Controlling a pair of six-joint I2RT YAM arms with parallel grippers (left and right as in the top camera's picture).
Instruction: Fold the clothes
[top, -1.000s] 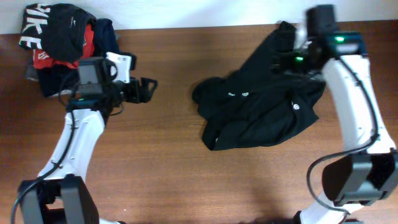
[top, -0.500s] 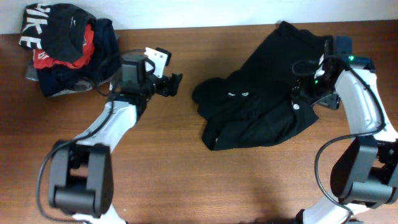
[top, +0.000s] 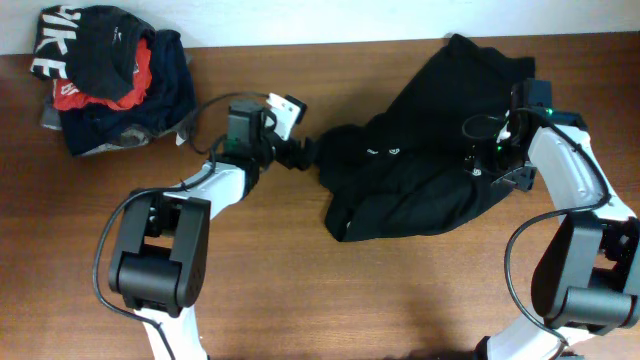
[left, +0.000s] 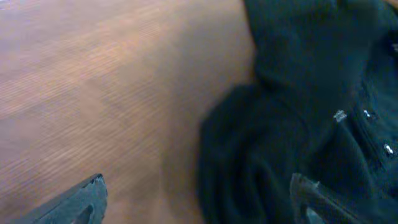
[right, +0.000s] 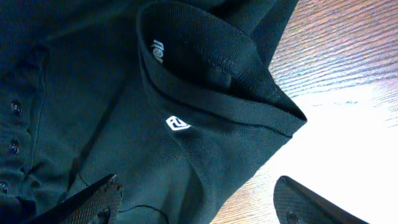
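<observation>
The clothes, a black shirt with small white logo marks, lie crumpled right of the table's centre. My left gripper is at the shirt's left edge, open. In the left wrist view the gripper has one finger over bare wood and the other over the dark fabric. My right gripper hovers over the shirt's right side, open. In the right wrist view this gripper straddles a folded hem just below a white logo. Neither gripper holds anything.
A pile of other garments, black with white lettering, red and navy, sits at the far left corner. The wooden table runs bare along the front. Its right edge lies close behind the right arm.
My left gripper has travelled right from beside the pile to the shirt's left edge. My right gripper has come down from the shirt's far corner to its right side.
</observation>
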